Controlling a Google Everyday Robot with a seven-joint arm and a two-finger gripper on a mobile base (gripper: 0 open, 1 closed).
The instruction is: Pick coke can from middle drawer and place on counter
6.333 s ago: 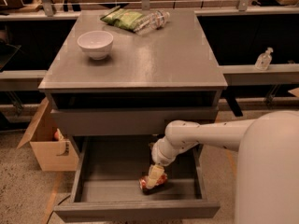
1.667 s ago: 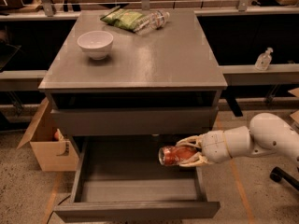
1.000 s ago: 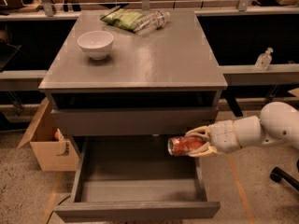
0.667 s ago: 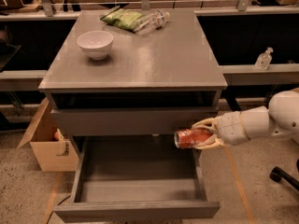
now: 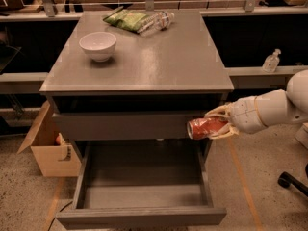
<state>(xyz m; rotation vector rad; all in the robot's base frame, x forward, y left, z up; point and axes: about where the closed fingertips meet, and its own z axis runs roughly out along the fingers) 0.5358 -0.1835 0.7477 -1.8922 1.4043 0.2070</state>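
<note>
1. Nearest the camera, the one open middle drawer (image 5: 140, 217) stands pulled out of the grey cabinet; its floor is bare and its low side walls are grey.
2. The floor (image 5: 29, 196) around it is speckled and pale, and a black castor of a chair base (image 5: 285, 179) shows at the right edge.
3. The hand (image 5: 217, 124), at the end of a white arm that reaches in from the right, is clamped on the one coke can (image 5: 206, 128), with one finger above it and one below.
4. The can lies sideways in the air, just in front of the cabinet's right edge, above the drawer's back right corner and below the top slab.
5. One open cardboard box (image 5: 47, 150) sits on the floor against the cabinet's left side.
6. The surface (image 5: 154, 64) is a smooth, faintly glossy grey slab.
7. It carries one white bowl (image 5: 97, 45) near its left side.
8. At its far edge lie one green bag (image 5: 125, 19) and one clear plastic bottle (image 5: 158, 21), touching each other.
9. Behind, a long pale bench (image 5: 19, 76) crosses the dim room; one small pump bottle (image 5: 272, 60) stands on it at the right.
</note>
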